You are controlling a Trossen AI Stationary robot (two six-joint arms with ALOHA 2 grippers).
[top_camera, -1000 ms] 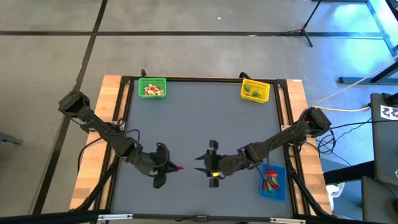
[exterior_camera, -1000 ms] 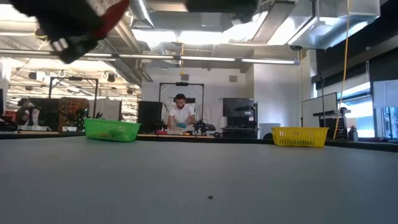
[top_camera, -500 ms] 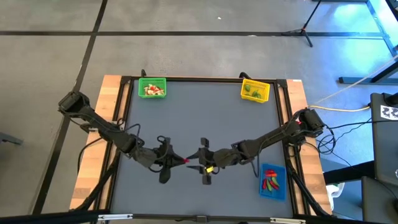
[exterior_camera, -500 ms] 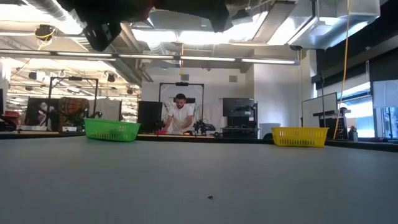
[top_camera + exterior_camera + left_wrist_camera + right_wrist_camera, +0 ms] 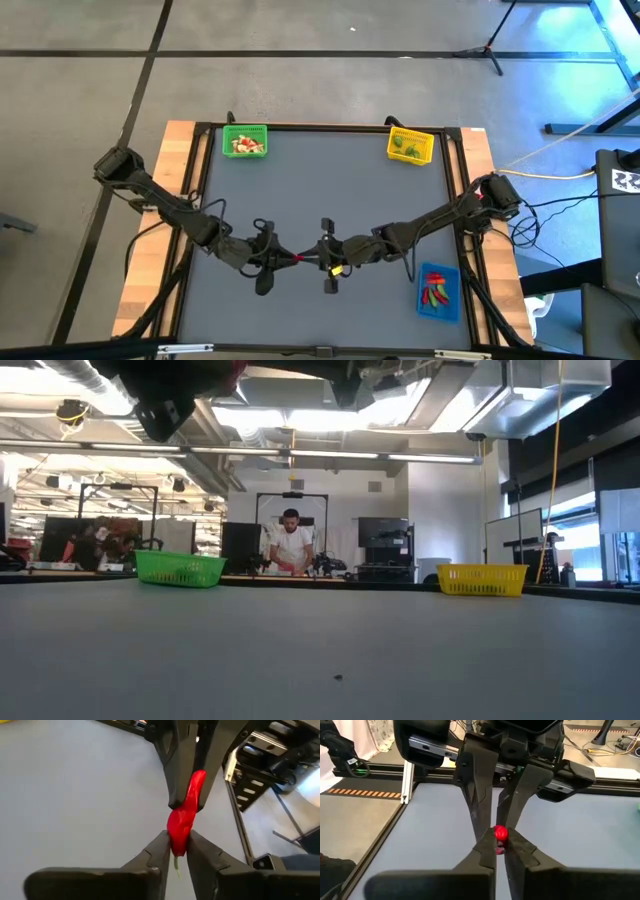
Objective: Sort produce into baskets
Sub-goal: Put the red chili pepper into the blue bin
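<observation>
Red chili (image 5: 184, 822): mid-air above near-centre table, pinched from both ends.
Left gripper (image 5: 285, 258): fingers clamped on chili.
Right gripper (image 5: 312, 259): fingers closed on chili's other end.
Blue basket (image 5: 438, 291): near right edge, red pieces inside.
Green basket (image 5: 245, 140): far left.
Yellow basket (image 5: 410, 146): far right.

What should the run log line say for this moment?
stage: mid-air handover | item: red chili-like toy piece | left gripper: shut on one end | right gripper: shut on the other | destination: blue plastic mesh basket, likely
</observation>
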